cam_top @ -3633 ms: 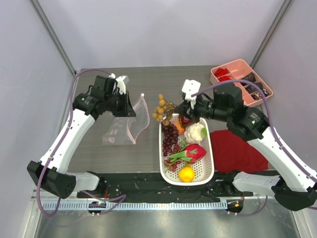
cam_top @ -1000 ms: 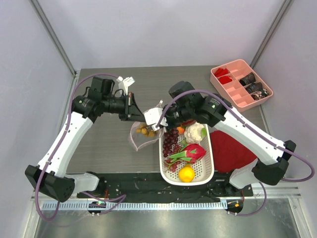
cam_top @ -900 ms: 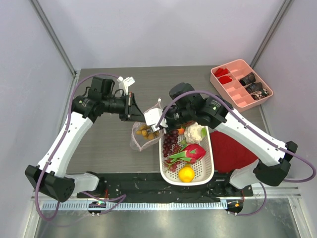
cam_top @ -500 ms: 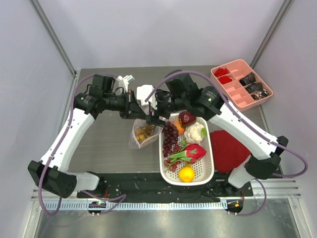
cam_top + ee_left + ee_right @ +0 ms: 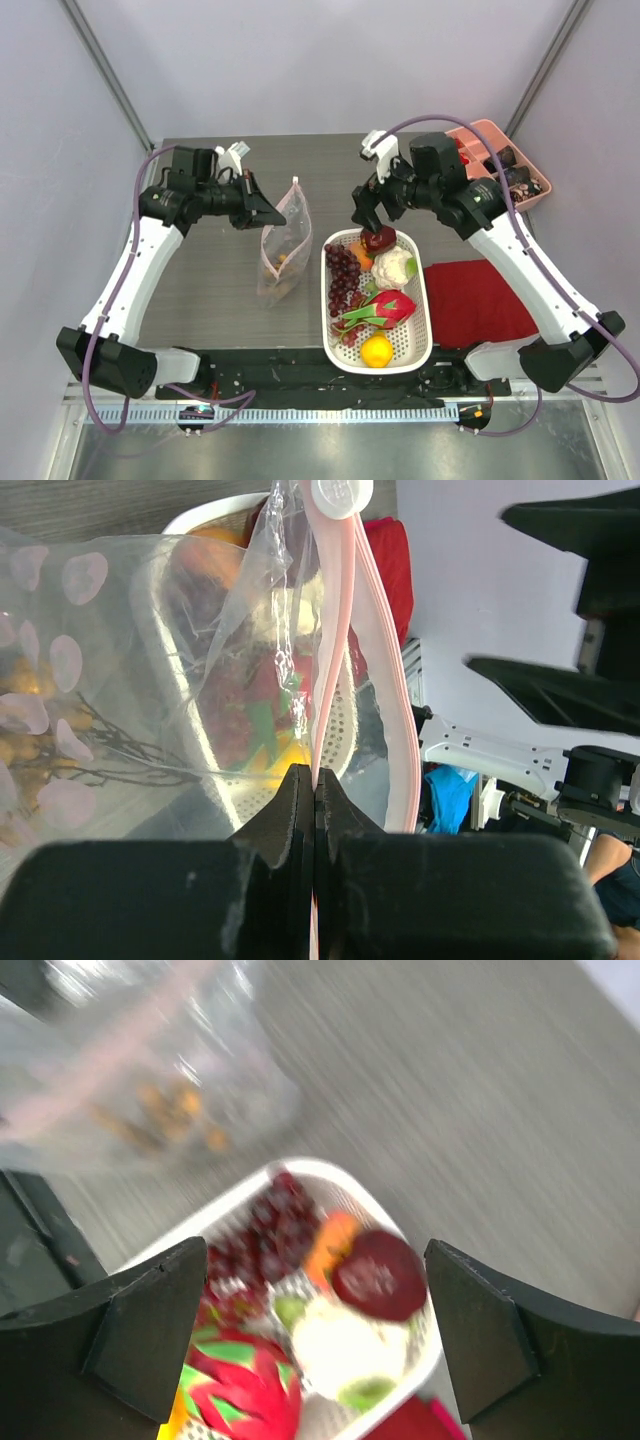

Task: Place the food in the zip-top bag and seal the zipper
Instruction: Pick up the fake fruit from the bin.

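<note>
My left gripper is shut on the pink zipper edge of the zip-top bag. The bag hangs upright from that grip, mouth up, left of the white basket. A bunch of small orange-brown fruit lies inside the bag. My right gripper stands open and empty above the basket's far end, over the dark red fruit. The basket also holds purple grapes, a white cauliflower, a pink dragon fruit, an orange piece and a yellow lemon.
A folded red cloth lies right of the basket. A pink divided tray with small items stands at the far right corner, partly behind the right arm. Grey walls close in the table on three sides.
My right gripper opened, left the small orange-brown fruit in the bag, and drew back right to above the basket. The left gripper raised the bag upright.
</note>
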{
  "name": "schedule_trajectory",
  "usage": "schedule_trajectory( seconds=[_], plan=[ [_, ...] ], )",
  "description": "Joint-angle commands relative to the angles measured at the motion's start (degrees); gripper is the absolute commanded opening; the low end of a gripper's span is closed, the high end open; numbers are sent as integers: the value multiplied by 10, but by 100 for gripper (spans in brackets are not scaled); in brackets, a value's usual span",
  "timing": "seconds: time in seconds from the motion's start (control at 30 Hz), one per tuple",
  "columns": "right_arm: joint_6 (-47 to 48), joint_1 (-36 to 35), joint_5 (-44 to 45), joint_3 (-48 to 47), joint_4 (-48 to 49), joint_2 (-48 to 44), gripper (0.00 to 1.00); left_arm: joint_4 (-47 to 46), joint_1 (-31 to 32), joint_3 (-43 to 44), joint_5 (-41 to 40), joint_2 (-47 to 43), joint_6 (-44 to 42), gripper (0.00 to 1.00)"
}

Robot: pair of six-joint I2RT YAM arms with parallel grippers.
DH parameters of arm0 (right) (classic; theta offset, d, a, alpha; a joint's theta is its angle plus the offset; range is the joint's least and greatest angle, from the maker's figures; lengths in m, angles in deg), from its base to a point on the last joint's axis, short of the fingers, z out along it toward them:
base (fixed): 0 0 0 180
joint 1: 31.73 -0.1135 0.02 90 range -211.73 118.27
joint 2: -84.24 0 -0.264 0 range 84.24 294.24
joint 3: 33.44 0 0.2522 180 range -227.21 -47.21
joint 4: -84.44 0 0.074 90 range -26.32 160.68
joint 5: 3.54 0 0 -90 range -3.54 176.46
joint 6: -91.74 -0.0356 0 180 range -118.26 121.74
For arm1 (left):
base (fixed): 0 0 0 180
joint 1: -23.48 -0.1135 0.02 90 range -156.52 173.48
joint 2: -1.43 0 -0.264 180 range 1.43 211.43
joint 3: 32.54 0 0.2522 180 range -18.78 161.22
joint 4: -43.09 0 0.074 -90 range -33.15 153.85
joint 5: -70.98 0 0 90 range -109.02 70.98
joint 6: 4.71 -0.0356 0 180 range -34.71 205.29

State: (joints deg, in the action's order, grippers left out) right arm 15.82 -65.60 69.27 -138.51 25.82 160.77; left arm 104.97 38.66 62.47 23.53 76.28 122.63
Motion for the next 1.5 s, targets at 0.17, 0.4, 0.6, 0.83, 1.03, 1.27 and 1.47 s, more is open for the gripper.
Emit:
schedule_trajectory(
  seconds=[0.17,0.4,0.6,0.83,1.03,1.27,1.47],
  plan=[
    [232,45,37,101,-42,23,100,-18,-1,-5,-12,-23,-23,0],
    [371,46,55,119,-25,93,100,-21,-2,-13,-7,-21,-27,0],
    [457,43,72,126,-28,144,100,-19,-2,-10,-3,-15,-33,0],
    [482,38,80,138,-11,174,99,-15,-2,-11,-2,-9,-41,0],
    [478,32,75,179,-9,144,80,-10,-2,-13,-4,-9,-46,0],
    [411,32,60,156,-13,83,50,-12,-1,-9,-4,-8,-45,0],
    [249,36,-7,-2,-27,38,48,-17,-2,-15,-5,-8,-40,0]
  ],
)
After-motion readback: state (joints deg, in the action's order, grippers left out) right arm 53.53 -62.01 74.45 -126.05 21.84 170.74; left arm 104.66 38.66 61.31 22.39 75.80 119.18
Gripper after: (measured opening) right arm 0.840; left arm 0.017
